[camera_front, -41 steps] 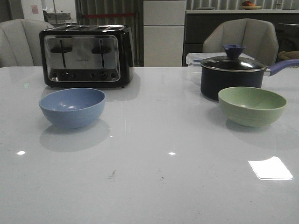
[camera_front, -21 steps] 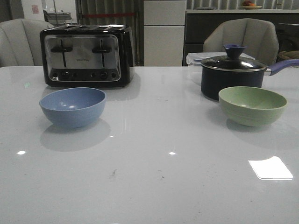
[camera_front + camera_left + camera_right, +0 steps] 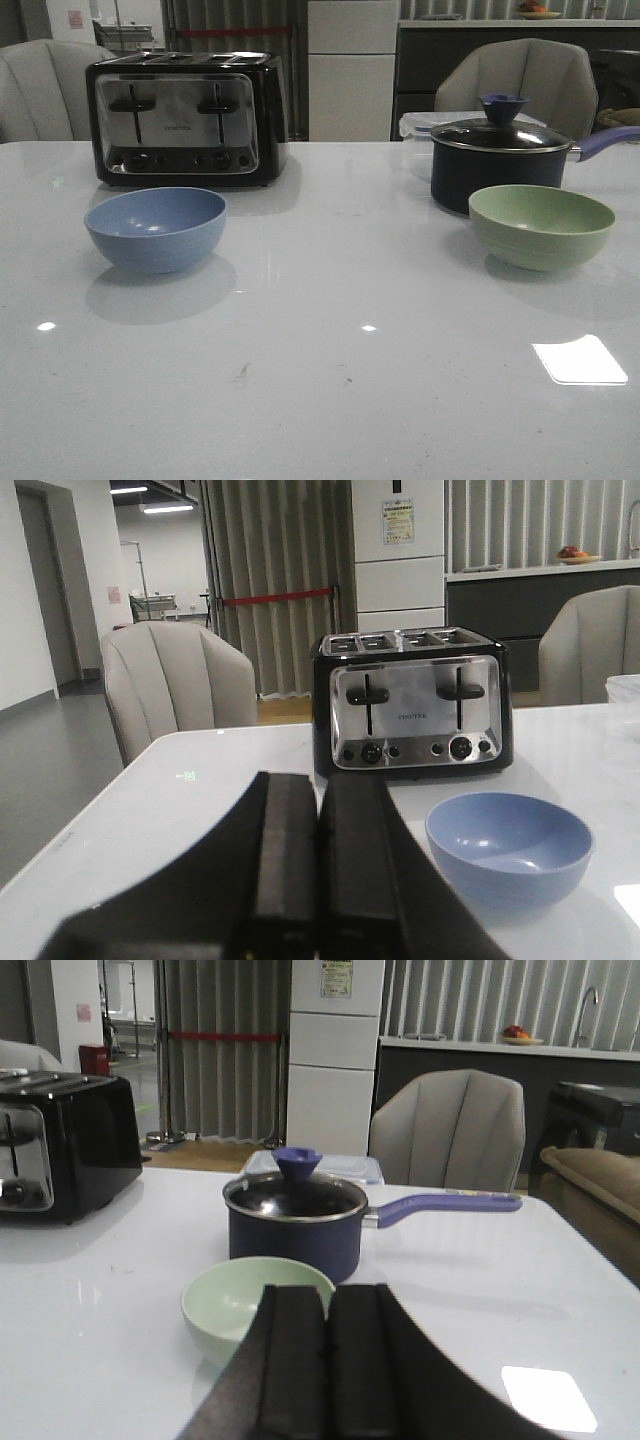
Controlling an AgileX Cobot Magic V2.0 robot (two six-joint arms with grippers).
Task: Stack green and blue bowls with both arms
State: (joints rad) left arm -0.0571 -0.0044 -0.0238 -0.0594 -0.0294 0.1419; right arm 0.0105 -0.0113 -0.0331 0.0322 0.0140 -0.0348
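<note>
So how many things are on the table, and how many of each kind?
Bowls: 2, a blue bowl and a green bowl
Toasters: 1, the black and silver toaster
Saucepans: 1, the dark lidded saucepan
Clear plastic boxes: 1, the lidded box behind the saucepan
Total: 5

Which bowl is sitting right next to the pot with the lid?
The green bowl. It sits just in front of the dark lidded saucepan, on the robot's right. The blue bowl sits far off, in front of the toaster.
</note>
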